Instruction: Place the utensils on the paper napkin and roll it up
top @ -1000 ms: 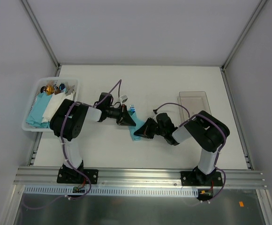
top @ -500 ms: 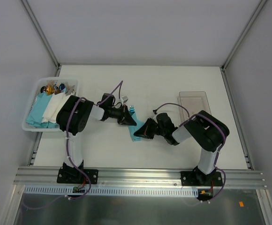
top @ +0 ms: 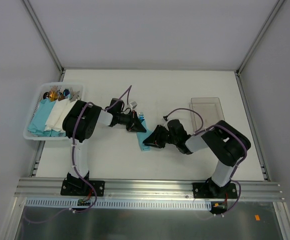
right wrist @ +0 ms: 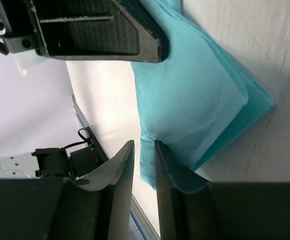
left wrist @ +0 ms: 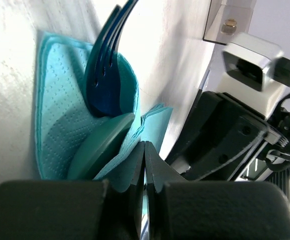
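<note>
The paper napkin lies mid-table, folded over the utensils. In the left wrist view the napkin wraps a dark blue fork and a teal spoon, whose heads stick out of the fold. My left gripper is shut, with a thin napkin edge pinched between its tips; in the top view it is at the napkin's far end. My right gripper stands narrowly open at the napkin's near edge, one finger resting on the paper; in the top view it is at the napkin's right side.
A white basket at the far left holds teal and white napkin bundles and small items. A clear plastic tray sits at the right. The two grippers face each other a few centimetres apart.
The left arm's elbow has swung right and its gripper has edged slightly toward the napkin. The right gripper has shifted a little. The napkin stays in place.
</note>
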You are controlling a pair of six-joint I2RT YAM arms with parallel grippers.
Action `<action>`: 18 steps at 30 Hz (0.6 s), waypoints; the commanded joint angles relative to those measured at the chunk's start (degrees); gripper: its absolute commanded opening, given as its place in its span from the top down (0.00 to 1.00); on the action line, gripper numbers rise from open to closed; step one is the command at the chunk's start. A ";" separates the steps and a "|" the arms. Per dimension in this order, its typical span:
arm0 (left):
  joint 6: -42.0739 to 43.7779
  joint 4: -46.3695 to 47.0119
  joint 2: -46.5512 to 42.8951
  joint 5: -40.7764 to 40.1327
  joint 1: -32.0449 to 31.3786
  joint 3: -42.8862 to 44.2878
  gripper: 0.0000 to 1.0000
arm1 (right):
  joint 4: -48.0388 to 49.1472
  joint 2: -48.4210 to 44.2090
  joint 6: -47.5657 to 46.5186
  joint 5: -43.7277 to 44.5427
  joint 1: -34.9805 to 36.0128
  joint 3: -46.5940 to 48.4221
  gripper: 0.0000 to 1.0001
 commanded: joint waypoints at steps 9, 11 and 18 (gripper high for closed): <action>4.98 -10.36 3.48 -4.09 0.72 3.81 1.00 | -26.12 -15.53 -17.59 3.05 0.10 6.19 0.78; 5.77 -11.67 3.48 -4.09 0.80 4.43 1.00 | -26.04 -14.91 -17.86 2.43 0.09 6.98 0.82; 5.95 -11.95 4.45 -4.00 0.89 4.61 1.00 | -20.34 -8.77 -13.57 -3.10 1.24 7.96 0.83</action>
